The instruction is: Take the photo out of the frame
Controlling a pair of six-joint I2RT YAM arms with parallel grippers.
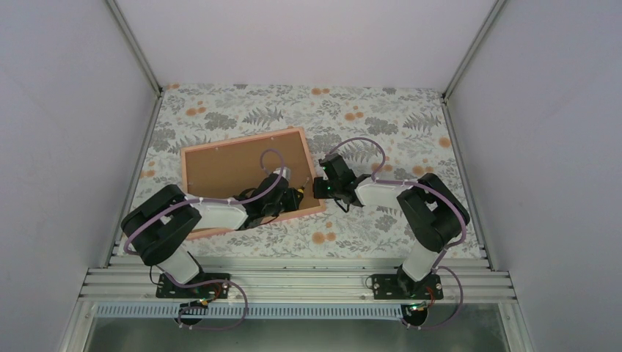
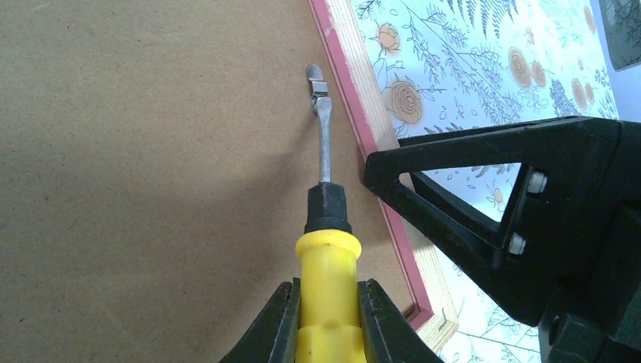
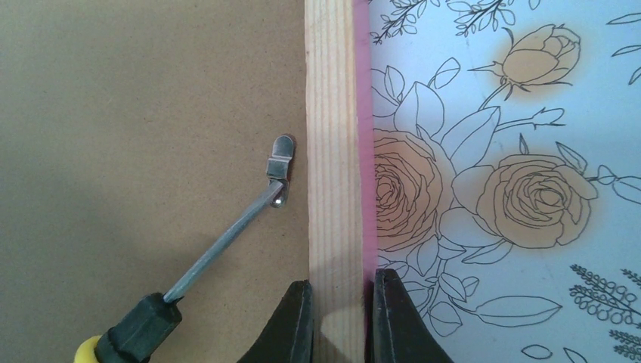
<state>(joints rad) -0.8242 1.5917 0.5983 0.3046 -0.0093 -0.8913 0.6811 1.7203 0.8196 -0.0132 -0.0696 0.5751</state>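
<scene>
The frame lies face down, its brown backing board up inside a pale wood rim with a pink edge. The photo is hidden under the backing. My left gripper is shut on a yellow-handled screwdriver; its metal tip rests at a small metal retaining clip by the frame's right rim. The clip and tip also show in the right wrist view. My right gripper is shut on the frame's right rim, one finger on each side.
The table carries a floral cloth. White walls with metal posts close in the left, right and back. The right gripper's black body stands close beside the screwdriver, over the frame's near right corner.
</scene>
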